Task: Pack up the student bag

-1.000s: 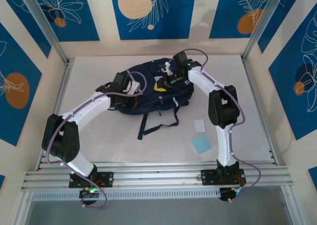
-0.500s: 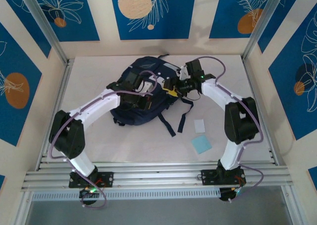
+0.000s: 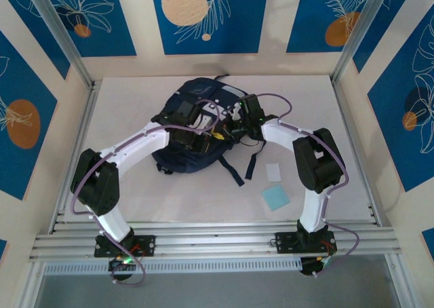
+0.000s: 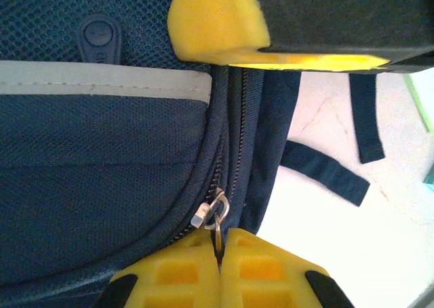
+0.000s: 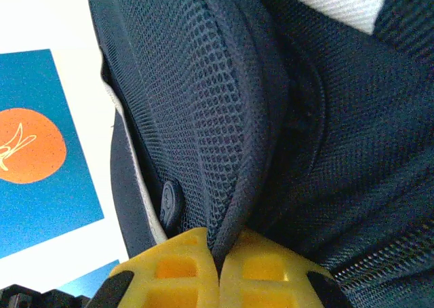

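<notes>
Slumping navy student bag (image 3: 198, 91), grey stripe (image 4: 102, 77), zipper pull (image 4: 215, 215)

A lab robot cell: aluminium frame rails (image 3: 217, 240), white table (image 3: 129, 104), blue-patterned wall panels (image 3: 207, 16).

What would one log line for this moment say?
left gripper: shut on zipper pull | right gripper: shut on student bag fabric

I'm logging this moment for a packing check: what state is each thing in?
student bag: lying bunched up, gripped by both arms.
zipper pull: pinched; zipper teeth meshed along the visible stretch.
left end effector: shut on the zipper pull.
right end effector: shut on a fold of the bag's mesh.
light blue sheet: flat, apart from the bag.
white card: flat, apart from the bag.
</notes>
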